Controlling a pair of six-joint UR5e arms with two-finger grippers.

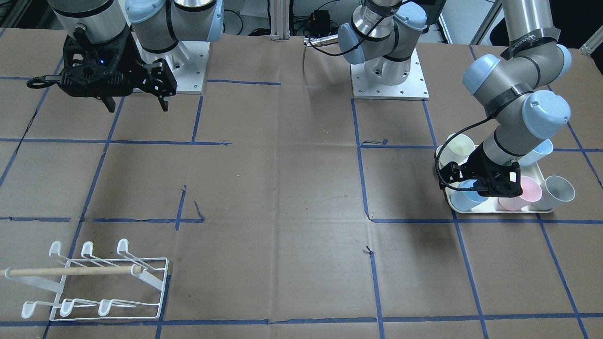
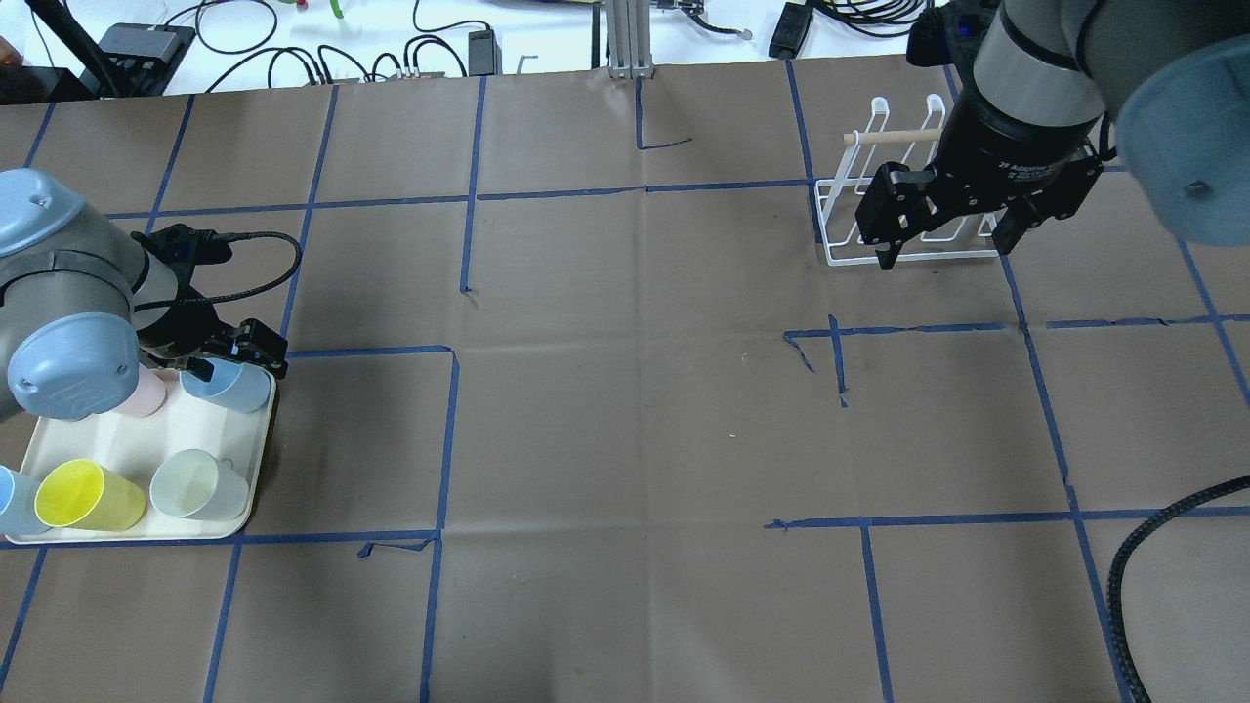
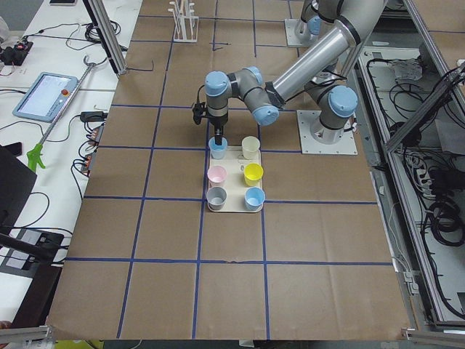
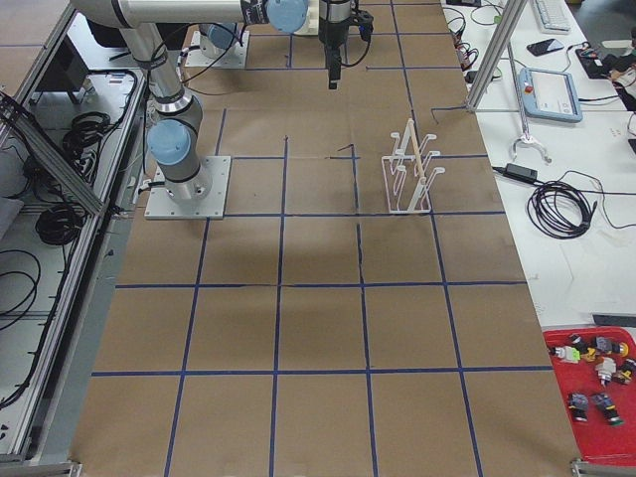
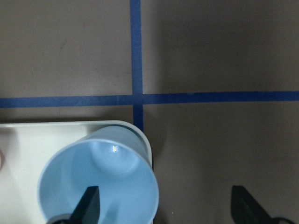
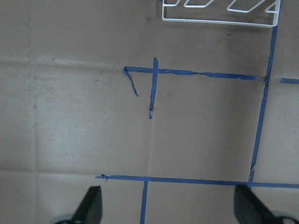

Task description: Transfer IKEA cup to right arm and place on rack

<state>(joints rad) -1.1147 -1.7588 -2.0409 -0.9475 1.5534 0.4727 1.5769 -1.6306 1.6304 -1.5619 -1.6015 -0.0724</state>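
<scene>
A light blue IKEA cup [image 5: 100, 182] stands upright in the far corner of the cream tray [image 5: 28, 144]; it also shows in the overhead view [image 2: 229, 386]. My left gripper [image 5: 163, 200] is open and low over it, with one finger inside the cup and the other outside past the tray edge. In the overhead view the left gripper [image 2: 234, 363] sits at the cup's rim. My right gripper [image 2: 945, 252] is open and empty, held high near the white wire rack [image 2: 879, 256]. The rack [image 1: 163, 287] carries a wooden dowel [image 1: 70, 271].
The tray [image 2: 127, 444] also holds a pink cup [image 2: 146, 391], a yellow cup [image 2: 88, 495], a pale grey-green cup [image 2: 195, 485] and another blue cup [image 2: 8, 493]. Brown paper with a blue tape grid covers the table. A ribbed black hose [image 2: 1162, 547] crosses the near right corner.
</scene>
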